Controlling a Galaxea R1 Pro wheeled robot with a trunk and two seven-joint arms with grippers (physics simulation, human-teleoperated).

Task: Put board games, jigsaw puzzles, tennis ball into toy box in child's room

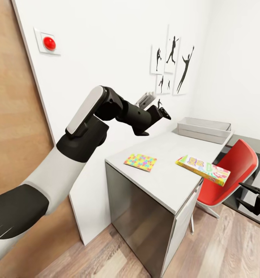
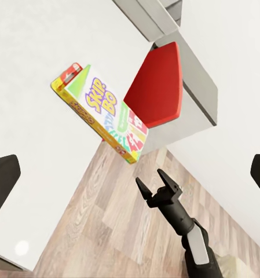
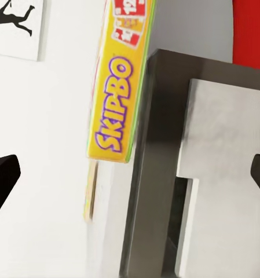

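White walls enclose a child's room holding one grey table on wood flooring. Item one: my left gripper, raised above the tabletop's rear left corner, jaws spread wide, nothing held. Item two: jigsaw puzzle, flat near the tabletop's left edge. Item three: Skip-Bo board game, overhanging the tabletop's front edge, tilted. Item four: toy box, grey, at the far end of the tabletop. Item five: red chair, beside the front edge. Item six: my right gripper, low beyond the chair, jaws parted, nothing held.
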